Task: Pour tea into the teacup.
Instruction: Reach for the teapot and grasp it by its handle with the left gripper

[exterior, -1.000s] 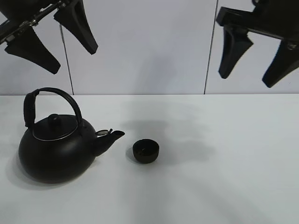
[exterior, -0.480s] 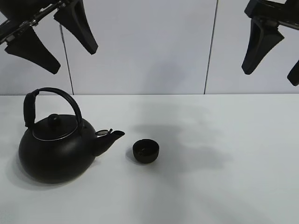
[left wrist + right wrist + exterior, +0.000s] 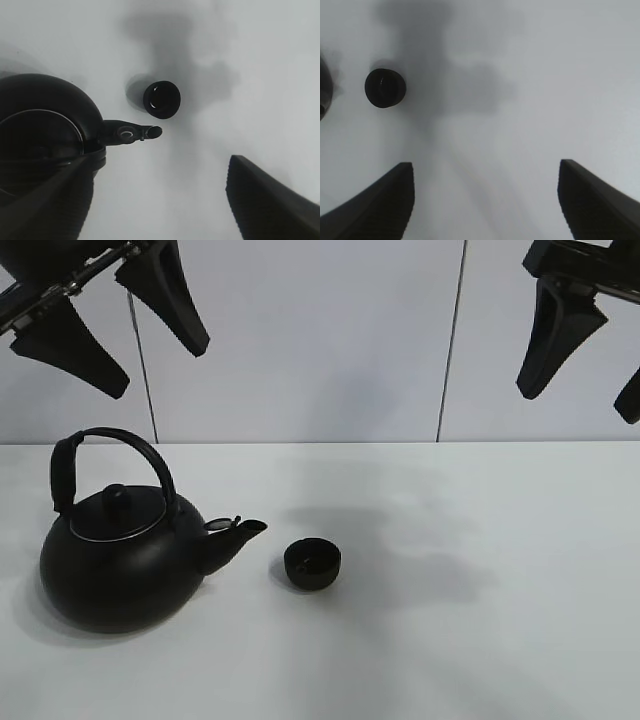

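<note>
The small black teacup (image 3: 313,565) stands on the white table, just right of the spout of the big black kettle (image 3: 115,560) with its arched handle. The cup also shows in the left wrist view (image 3: 162,99) and the right wrist view (image 3: 385,88). The kettle shows in the left wrist view (image 3: 45,125). My left gripper (image 3: 110,325) hangs open and empty high above the kettle. My right gripper (image 3: 590,365) is open and empty high at the upper right, far from the cup, with one finger partly cut by the frame edge.
The white table (image 3: 480,620) stretches to the right of the cup and in front of it. A pale panelled wall (image 3: 320,340) stands behind.
My right gripper moved to the right, from above the table's right-middle to the frame's edge, then held still. The left gripper, kettle and cup have not moved.
</note>
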`<move>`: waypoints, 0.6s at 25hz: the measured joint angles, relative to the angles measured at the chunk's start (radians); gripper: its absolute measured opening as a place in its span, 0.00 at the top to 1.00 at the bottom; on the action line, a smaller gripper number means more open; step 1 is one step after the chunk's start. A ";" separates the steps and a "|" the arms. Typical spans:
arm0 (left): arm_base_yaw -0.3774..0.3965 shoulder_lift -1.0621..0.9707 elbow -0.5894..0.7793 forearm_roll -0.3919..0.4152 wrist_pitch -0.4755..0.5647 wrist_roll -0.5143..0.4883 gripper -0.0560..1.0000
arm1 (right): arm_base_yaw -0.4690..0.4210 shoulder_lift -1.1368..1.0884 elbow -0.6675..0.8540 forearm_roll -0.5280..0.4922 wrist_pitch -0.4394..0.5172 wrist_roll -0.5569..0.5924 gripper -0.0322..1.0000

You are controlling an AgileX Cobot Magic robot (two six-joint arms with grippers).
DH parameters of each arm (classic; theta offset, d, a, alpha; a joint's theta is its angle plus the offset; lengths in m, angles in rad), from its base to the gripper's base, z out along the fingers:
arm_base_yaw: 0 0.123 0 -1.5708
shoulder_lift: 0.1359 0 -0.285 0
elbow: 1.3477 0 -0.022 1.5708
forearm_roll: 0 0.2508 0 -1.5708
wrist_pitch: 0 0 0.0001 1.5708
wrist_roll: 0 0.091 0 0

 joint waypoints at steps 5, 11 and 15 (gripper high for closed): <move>0.000 0.000 0.000 0.000 0.000 0.000 0.44 | 0.000 0.000 0.000 0.000 -0.002 0.000 0.44; 0.000 0.000 0.000 0.000 -0.023 0.000 0.44 | 0.000 0.000 0.000 -0.004 -0.013 0.000 0.44; 0.000 0.000 0.000 0.000 -0.077 0.000 0.44 | 0.000 0.000 0.000 -0.010 -0.019 0.000 0.44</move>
